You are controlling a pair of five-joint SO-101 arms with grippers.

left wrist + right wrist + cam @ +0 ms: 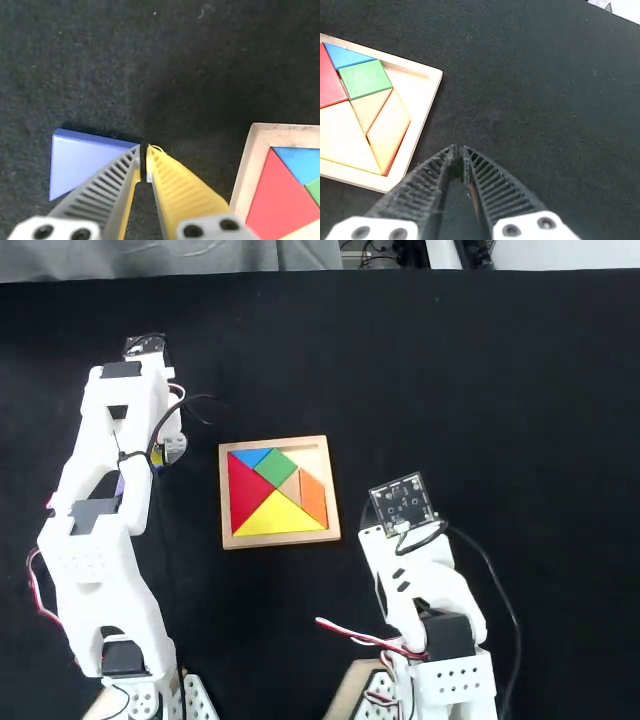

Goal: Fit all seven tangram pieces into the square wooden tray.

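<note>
The square wooden tray (226,495) lies mid-table and holds a red triangle (243,492), a yellow triangle (275,516), a blue triangle (250,456), a green square (277,467), a tan triangle (291,485) and an orange parallelogram (314,497). A bare triangular gap (312,454) stays at its far right corner. A purple triangle (80,162) rests on the cloth left of the tray (253,165). My left gripper (145,151) is shut and empty, its tips at that triangle's corner. Beside the tray's (427,97) right edge, my right gripper (459,152) is shut over bare cloth.
Black cloth covers the whole table. The left arm (105,520) stretches forward along the left side, with a sliver of the purple triangle (120,483) showing beneath it. The right arm (420,590) sits at the front right. Open cloth lies behind and right of the tray.
</note>
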